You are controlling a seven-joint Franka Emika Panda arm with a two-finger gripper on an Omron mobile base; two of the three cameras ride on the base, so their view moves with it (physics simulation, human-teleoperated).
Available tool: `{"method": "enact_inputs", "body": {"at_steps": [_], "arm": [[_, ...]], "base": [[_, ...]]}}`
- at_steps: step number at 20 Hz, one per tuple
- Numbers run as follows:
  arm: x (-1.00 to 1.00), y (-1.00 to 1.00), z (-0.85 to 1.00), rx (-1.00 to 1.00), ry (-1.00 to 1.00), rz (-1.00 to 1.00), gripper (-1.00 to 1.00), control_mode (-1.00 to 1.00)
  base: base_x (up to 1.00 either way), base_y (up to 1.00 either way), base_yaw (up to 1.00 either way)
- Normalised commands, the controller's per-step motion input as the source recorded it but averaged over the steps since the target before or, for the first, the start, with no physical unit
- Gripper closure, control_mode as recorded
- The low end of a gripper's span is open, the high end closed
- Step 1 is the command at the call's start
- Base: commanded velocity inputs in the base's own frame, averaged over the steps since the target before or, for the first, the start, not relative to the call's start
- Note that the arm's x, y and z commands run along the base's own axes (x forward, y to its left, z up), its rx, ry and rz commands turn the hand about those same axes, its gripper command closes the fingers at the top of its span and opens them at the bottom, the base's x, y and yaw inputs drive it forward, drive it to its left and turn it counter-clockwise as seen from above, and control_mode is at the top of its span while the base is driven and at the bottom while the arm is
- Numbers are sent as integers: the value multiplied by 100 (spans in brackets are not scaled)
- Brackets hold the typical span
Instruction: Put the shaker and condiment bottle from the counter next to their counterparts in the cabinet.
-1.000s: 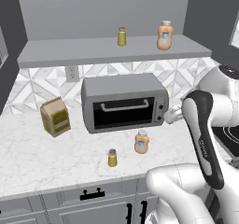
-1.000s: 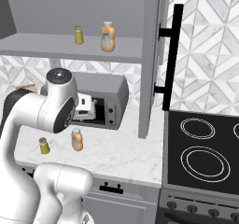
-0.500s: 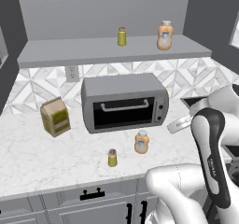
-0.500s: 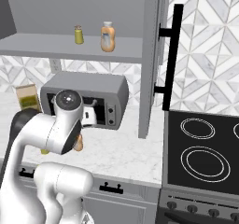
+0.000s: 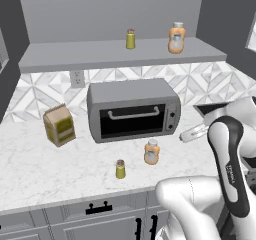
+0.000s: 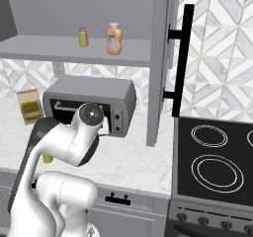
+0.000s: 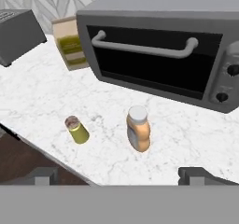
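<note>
On the white marble surface [image 7: 186,134] stand the orange condiment bottle [image 7: 138,129] and, to its left and apart from it, the small yellow-green shaker [image 7: 76,129]. Behind them is the grey toaster oven [image 7: 158,41], with a tan box [image 7: 70,43] beside it. The tool [image 7: 121,175] has its fingertips [image 7: 196,174] wide apart.

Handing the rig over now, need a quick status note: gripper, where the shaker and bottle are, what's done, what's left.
Gripper: open, empty, above the counter, pointed at both items.
Shaker and condiment bottle: upright on the counter in front of the toaster oven, apart from each other.
Their twins, the second shaker and second bottle, stand on the cabinet shelf.
Done: nothing placed.
Left: move both items up beside their twins.
</note>
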Motion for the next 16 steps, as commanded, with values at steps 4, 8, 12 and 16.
{"method": "enact_inputs", "body": {"at_steps": [4, 8, 12, 16], "arm": [[10, 0, -40, 5, -10, 5, -100, -100], [5, 0, -49, 4, -9, 4, -100, -100], [6, 12, -44, 1, -9, 0, -100, -100], [0, 28, -28, 0, -12, 0, -100, -100]], "base": [[0, 0, 0], [0, 0, 0], [0, 0, 0], [0, 0, 0]]}}
